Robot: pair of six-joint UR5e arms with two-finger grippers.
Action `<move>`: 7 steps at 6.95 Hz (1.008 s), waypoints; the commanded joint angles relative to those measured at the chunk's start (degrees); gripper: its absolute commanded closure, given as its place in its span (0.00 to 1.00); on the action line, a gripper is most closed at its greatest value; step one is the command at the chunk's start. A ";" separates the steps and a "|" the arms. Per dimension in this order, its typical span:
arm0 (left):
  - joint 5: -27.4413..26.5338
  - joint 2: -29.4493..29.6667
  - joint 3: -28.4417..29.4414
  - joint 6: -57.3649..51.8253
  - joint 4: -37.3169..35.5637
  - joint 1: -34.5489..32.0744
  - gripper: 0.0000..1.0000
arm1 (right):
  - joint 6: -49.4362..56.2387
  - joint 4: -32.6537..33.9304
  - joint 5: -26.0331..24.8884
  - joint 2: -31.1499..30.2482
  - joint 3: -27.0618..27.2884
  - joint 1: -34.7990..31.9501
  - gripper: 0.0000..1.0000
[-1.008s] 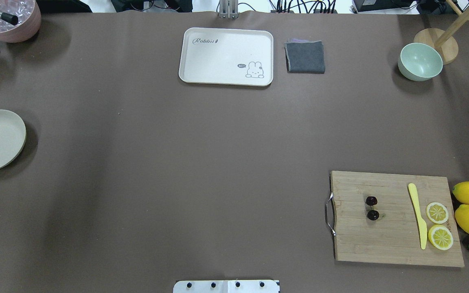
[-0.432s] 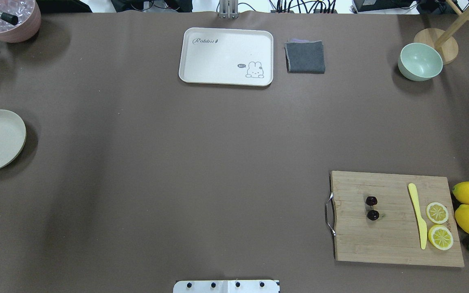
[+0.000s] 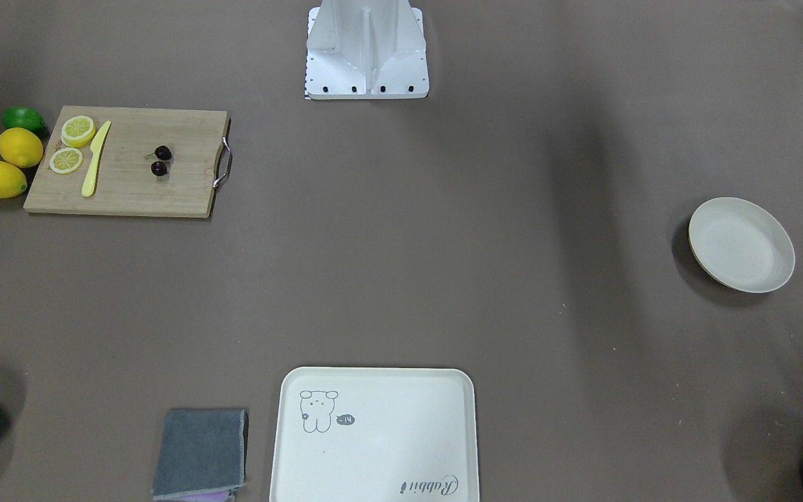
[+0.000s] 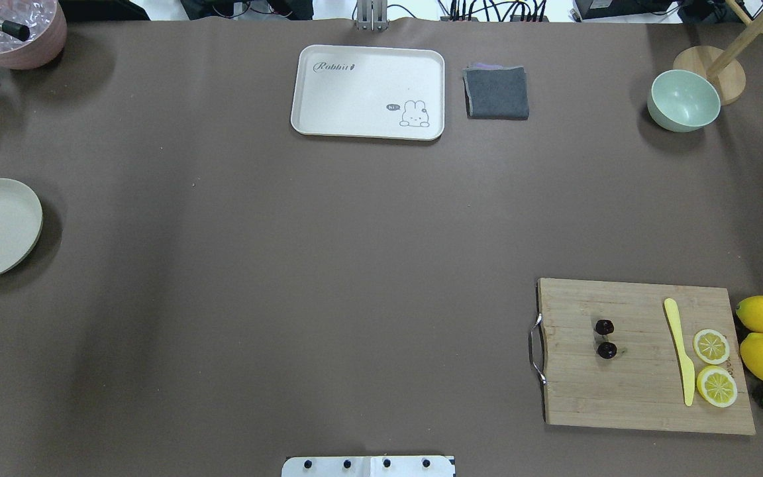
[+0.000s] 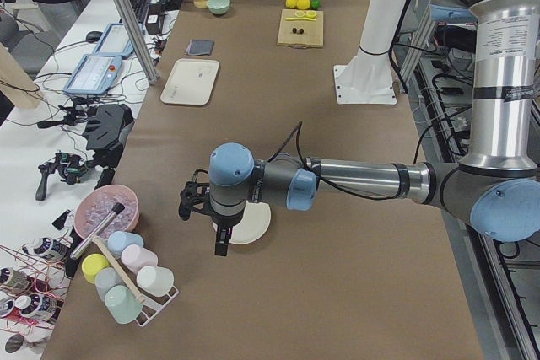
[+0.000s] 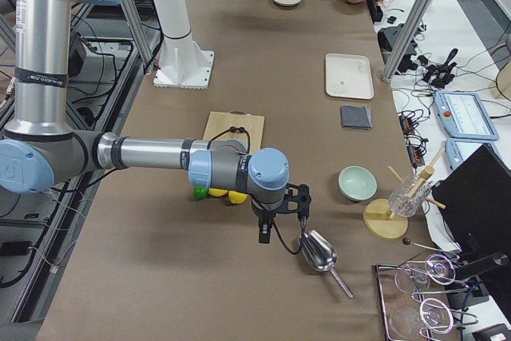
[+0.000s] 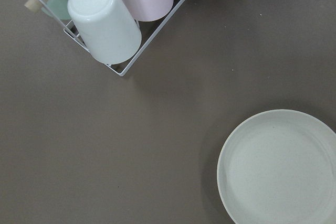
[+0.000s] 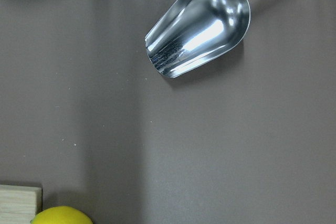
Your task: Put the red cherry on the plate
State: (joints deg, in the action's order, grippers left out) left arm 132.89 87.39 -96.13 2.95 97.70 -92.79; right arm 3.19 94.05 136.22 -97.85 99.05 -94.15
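Brown counter (image 5: 278, 149), viewed lengthwise. Near end: left arm (image 5: 354, 179) stretched low across it, gripper (image 5: 221, 244) pointing down just beside the plate (image 5: 253, 225), which the arm partly hides; whether it is open or closed cannot be told. Nearby: pink bowl (image 5: 105, 208) holding a rod; wire rack of pastel cups (image 5: 126, 280). Mid-counter: white pedestal (image 5: 365, 82); cream tray (image 5: 191, 82); folded grey cloth (image 5: 200, 46). Far end: pale green bowl (image 5: 218, 5); wooden cutting board (image 5: 301, 35) bearing two red cherries (image 5: 297, 30), small and dark; lemons (image 5: 303, 3) and lime (image 5: 315, 3) beyond.
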 commanded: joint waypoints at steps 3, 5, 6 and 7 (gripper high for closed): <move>0.17 -0.46 1.12 0.12 6.01 0.42 0.02 | -0.02 0.08 0.01 0.30 -0.26 0.02 0.00; 0.35 -1.25 1.12 -0.23 6.02 0.59 0.02 | -0.11 0.08 -0.07 0.21 -0.35 0.02 0.00; 0.61 -1.17 1.12 0.21 5.93 0.77 0.02 | -0.02 0.08 -0.07 0.21 -0.35 0.02 0.00; 0.79 -0.56 1.04 -0.05 6.54 1.38 0.02 | -0.02 -0.01 -0.07 0.21 -0.35 0.02 0.00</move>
State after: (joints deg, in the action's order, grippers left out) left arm 133.46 86.42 -95.03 2.97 103.80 -91.94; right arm 3.14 94.11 136.15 -97.64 98.71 -94.13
